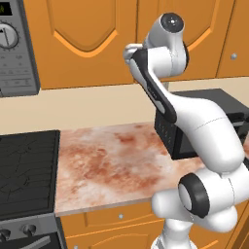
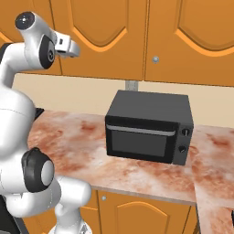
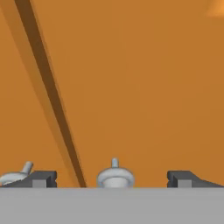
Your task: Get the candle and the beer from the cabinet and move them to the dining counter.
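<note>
The orange cabinet (image 1: 87,29) (image 2: 105,36) hangs above the worktop with its arched doors shut. The candle and the beer are hidden, and the dining counter is out of view. My arm is raised, with its white hand (image 2: 67,46) close to the door fronts. In the hand view the cabinet (image 3: 131,87) is very near. My gripper (image 3: 113,179) is open, its fingertips (image 3: 41,178) wide apart. A round silver knob (image 3: 114,175) sits between them, untouched. A dark door seam (image 3: 52,96) runs just left of it, and a second knob (image 3: 17,175) lies beyond the seam.
A black countertop oven (image 2: 148,132) (image 1: 194,121) stands on the narrow marbled worktop (image 1: 107,160) under my arm. A black cooktop (image 1: 26,170) lies to the left, with a grey wall microwave (image 1: 14,48) above it. Another cabinet knob (image 2: 156,59) is further right.
</note>
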{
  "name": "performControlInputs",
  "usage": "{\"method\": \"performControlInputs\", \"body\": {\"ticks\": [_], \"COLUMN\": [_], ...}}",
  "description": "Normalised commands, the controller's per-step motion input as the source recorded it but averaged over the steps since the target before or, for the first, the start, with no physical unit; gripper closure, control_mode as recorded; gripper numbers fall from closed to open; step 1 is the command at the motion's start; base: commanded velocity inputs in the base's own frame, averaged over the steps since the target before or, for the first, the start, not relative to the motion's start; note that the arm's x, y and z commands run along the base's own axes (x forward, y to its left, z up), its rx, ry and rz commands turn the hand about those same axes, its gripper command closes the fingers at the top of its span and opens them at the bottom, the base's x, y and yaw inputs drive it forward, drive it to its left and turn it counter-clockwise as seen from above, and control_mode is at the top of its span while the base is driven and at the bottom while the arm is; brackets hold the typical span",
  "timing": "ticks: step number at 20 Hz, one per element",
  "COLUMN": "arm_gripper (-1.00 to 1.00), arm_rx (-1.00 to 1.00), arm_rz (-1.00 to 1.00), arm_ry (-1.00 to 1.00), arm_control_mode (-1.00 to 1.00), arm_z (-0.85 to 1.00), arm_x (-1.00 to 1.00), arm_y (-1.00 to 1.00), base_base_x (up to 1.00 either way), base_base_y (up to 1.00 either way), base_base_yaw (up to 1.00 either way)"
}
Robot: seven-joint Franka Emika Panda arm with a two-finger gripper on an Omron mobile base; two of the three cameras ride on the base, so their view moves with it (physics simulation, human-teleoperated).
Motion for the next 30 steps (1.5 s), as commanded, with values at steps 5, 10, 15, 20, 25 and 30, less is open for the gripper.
{"method": "performControlInputs", "body": {"ticks": [5, 10, 15, 20, 25, 30], "arm_gripper": [-1.00, -1.00, -1.00, -1.00, 1.00, 1.00], "arm_rx": [0.06, 0.09, 0.10, 0.10, 0.10, 0.10], "arm_rz": [0.00, 0.00, 0.00, 0.00, 0.00, 0.00], "arm_ry": [0.00, 0.00, 0.00, 0.00, 0.02, 0.03], "arm_control_mode": [-1.00, -1.00, -1.00, -1.00, -1.00, -1.00], "arm_z": [-0.03, -0.03, -0.02, -0.13, -0.28, -0.31], "arm_x": [0.28, 0.37, 0.18, 0.18, 0.23, 0.28], "arm_y": [-0.02, -0.01, 0.00, 0.03, 0.21, 0.14], "base_base_x": [0.00, 0.00, 0.00, 0.00, 0.00, 0.00], "base_base_y": [0.00, 0.00, 0.00, 0.00, 0.00, 0.00], "base_base_yaw": [0.00, 0.00, 0.00, 0.00, 0.00, 0.00]}}
